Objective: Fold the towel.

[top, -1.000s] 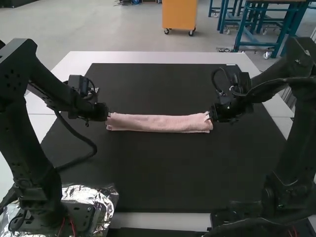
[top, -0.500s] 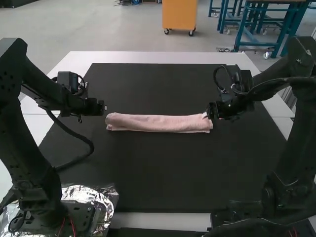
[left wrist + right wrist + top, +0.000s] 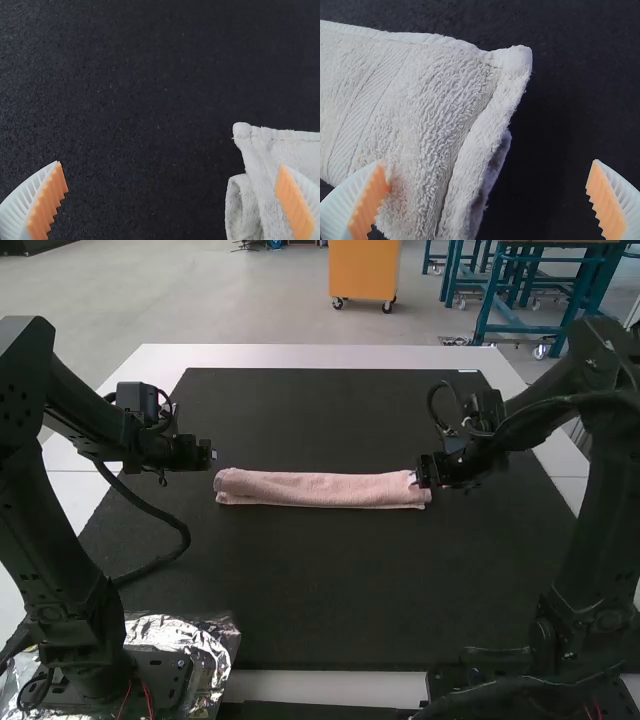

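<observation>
One pink towel (image 3: pixel 320 490), folded into narrow strip, crosswise folding likely pending; both jaws stand parted, empty.

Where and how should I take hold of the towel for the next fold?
Probably by the towel's short right end, coming in from the right with the right pincer and closing on the stacked layers. It lies as a long, narrow folded strip, and its layers show at that end.

1 high view looks down from afar; 2 close wrist views face opposite towel ends (image 3: pixel 226 488).
</observation>
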